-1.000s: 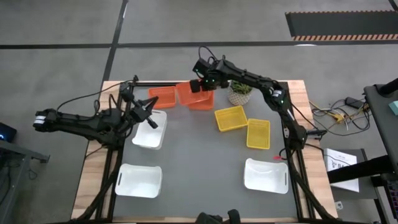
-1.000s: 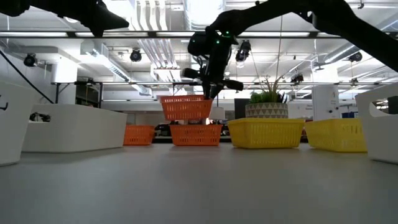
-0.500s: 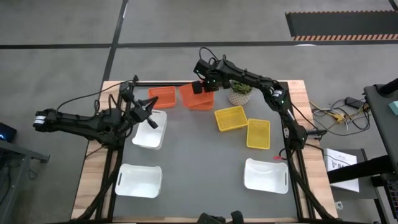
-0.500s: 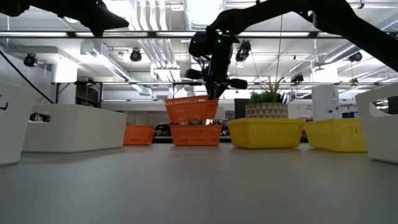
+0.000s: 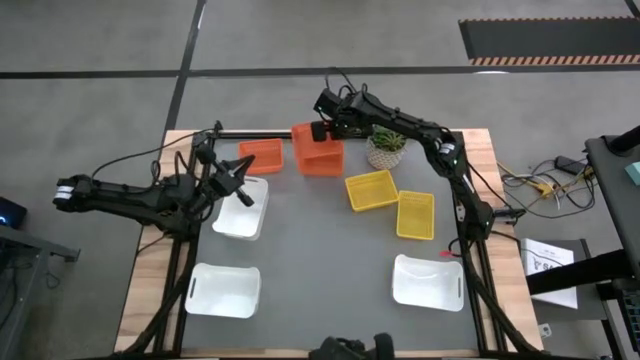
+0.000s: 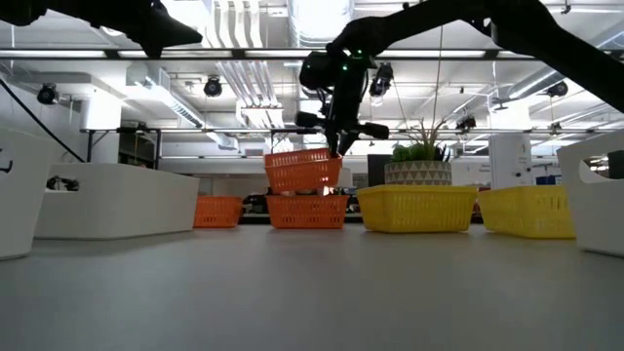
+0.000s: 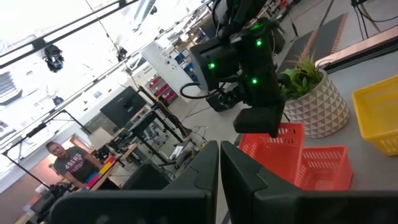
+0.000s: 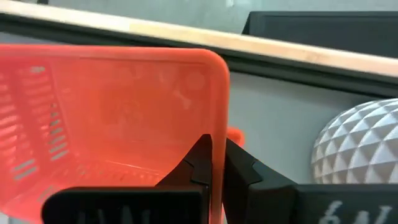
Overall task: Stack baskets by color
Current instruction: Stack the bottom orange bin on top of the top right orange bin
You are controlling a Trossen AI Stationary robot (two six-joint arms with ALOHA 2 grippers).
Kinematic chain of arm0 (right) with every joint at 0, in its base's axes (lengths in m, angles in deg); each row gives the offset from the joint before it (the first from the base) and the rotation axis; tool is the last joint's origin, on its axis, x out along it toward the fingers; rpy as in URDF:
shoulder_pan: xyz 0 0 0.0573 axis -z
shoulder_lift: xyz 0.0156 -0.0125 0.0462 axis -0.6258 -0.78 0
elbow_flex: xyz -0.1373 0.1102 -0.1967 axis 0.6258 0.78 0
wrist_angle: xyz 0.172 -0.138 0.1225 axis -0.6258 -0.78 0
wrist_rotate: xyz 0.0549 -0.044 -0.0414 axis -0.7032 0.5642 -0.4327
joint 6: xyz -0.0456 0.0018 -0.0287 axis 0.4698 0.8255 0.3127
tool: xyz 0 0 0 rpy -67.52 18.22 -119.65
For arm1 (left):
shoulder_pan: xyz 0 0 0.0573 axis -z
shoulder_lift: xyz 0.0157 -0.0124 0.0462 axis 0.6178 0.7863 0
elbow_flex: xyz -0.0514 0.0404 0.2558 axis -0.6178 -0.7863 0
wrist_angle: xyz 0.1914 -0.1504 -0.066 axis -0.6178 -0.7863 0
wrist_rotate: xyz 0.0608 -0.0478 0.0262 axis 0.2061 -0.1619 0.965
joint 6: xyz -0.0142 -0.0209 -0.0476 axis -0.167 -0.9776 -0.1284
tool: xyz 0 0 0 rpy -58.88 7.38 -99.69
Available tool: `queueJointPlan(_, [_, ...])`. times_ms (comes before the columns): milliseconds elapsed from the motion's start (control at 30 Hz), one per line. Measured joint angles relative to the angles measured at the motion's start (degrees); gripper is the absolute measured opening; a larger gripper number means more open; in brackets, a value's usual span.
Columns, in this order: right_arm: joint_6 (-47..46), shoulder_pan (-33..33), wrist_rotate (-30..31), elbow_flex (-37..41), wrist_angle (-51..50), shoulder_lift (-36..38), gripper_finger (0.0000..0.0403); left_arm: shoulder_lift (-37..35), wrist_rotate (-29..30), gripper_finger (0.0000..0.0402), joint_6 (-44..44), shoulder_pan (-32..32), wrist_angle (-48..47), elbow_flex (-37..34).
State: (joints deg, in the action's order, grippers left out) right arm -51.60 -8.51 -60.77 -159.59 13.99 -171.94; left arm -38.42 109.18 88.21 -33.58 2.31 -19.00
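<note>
My right gripper is shut on an orange basket, held just above a second orange basket at the table's far middle. A third orange basket rests on its base to the left of them. Two yellow baskets lie right of centre. Three white baskets stand at the left and near sides. My left gripper hangs shut over the left white basket, touching nothing. My right gripper pinches the rim of one wall of the orange basket, close to a rounded corner, with one finger inside the basket and one outside. The fingers slant down from the far right. The basket hangs slightly tilted; whether it touches the basket below I cannot tell.
A potted green plant in a white patterned pot stands just right of the held basket, near the right arm. The grey mat lies bare between the white and yellow baskets. A person shows far off in the room.
My right gripper has carried the orange basket a little toward the table's right edge. The basket, which already hung over the second orange basket, now hangs more squarely over it. The wrist has turned slightly. The left arm has kept still.
</note>
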Motion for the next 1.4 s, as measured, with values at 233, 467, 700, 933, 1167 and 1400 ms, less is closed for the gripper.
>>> queueJointPlan(233, [0.02,-1.03,-1.28,0.04,-0.72,0.00,0.0009,0.12,0.00,0.0001,0.02,0.00,-0.05,0.00])
queueJointPlan(467, [0.48,-1.56,-1.41,0.11,-1.64,0.00,0.0009,0.12,0.00,0.0001,0.02,0.00,-0.01,0.00])
queueJointPlan(700, [0.52,-1.74,0.05,0.13,-2.64,0.00,0.0009,0.12,0.00,0.0001,0.00,0.00,-0.02,0.00])
queueJointPlan(933, [1.38,-1.74,0.12,0.15,-4.86,0.00,0.0017,0.12,0.00,0.0001,0.02,0.00,-0.02,0.00])
queueJointPlan(1167, [2.88,-1.74,0.09,0.17,-4.68,0.00,0.0050,0.12,0.00,0.0001,0.02,0.00,0.00,0.00])
queueJointPlan(1400, [1.33,-1.74,-0.37,-0.48,-3.97,0.00,0.0083,0.12,-0.02,0.0001,0.02,0.00,0.00,0.00])
